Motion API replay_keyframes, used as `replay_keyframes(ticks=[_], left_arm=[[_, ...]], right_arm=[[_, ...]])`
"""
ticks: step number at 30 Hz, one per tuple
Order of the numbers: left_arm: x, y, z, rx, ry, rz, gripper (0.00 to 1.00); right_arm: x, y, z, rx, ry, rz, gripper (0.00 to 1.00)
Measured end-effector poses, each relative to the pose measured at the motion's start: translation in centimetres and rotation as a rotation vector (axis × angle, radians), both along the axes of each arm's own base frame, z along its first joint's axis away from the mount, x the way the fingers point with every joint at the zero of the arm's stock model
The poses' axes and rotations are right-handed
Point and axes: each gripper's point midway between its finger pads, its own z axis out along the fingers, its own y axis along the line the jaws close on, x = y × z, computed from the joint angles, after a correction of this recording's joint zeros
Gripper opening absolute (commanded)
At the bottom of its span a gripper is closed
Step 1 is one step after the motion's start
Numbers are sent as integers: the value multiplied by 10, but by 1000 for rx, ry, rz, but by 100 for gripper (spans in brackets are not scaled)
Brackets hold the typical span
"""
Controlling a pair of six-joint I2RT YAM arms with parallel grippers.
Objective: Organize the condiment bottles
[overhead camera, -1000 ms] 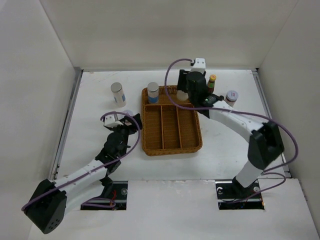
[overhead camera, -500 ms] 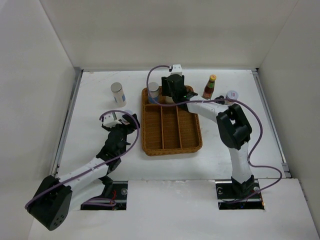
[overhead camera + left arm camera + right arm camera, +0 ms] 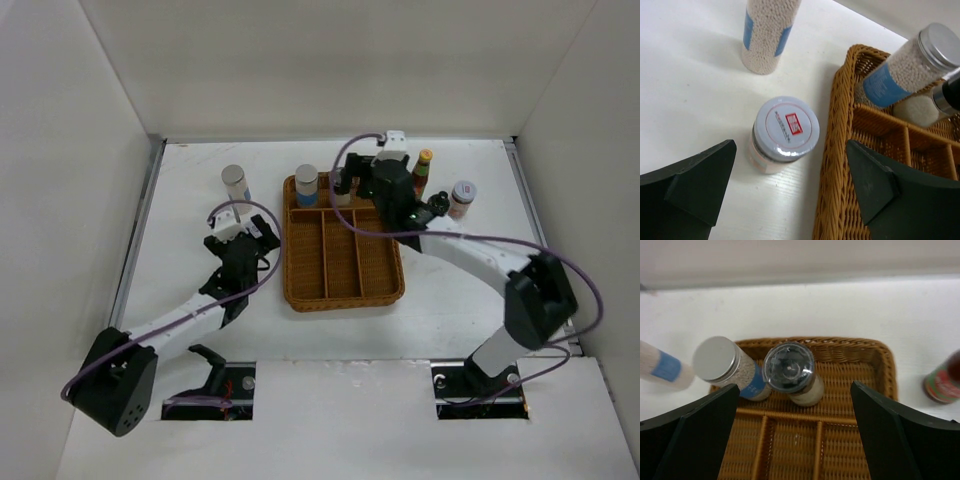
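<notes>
L gripper point(image 3: 791, 150) spread wide, nothing held, straddling grey-lidded shaker point(image 3: 785, 131) on the surface at 9 o'clock of wicker tray point(image 3: 832, 165). Tight vs rim: a finger could snag wicker & tip it. R gripper point(image 3: 795, 390) released over black-capped bottle point(image 3: 790, 367) in tray's 12 o'clock slot, beside silver-capped jar point(image 3: 722, 365); sloppy exit may topple both.

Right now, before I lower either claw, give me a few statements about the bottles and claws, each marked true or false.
1. A silver-capped jar and the black-capped bottle stand inside the tray. True.
2. The left claw is shut on the grey-lidded jar. False: it is open, and the jar stands free on the table beside the tray.
3. The sauce bottle is in the tray. False: it stands on the table, right of the tray.
4. The right claw is open above the black-capped bottle. True.
</notes>
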Motion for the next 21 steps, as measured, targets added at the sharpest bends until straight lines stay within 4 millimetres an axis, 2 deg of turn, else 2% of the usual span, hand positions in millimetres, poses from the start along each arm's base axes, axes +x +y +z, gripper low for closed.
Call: replay_keyframes(ticks=[3, 5, 7, 11, 13, 15, 18, 21], left_arm=[[10, 2, 2, 23, 26, 24, 93], [16, 2, -3, 54, 59, 32, 92], [21, 3, -12, 85, 94, 40, 91], [26, 5, -32, 143, 165, 46, 88], [29, 6, -37, 163, 187, 49, 83], [34, 6, -39, 177, 196, 54, 72], [43, 6, -37, 193, 195, 61, 44], [44, 7, -36, 212, 199, 60, 33]], right_arm=[[-33, -25, 36, 107, -82, -19, 100], [-53, -37, 43, 163, -112, -25, 100], [-71, -43, 33, 190, -108, -22, 100], [-110, -49, -9, 182, -48, 11, 100], [-123, -51, -21, 179, -30, 28, 100], [-134, -51, -28, 184, -21, 44, 100], [-143, -50, -33, 198, -26, 60, 100], [-148, -52, -43, 201, -24, 65, 100]])
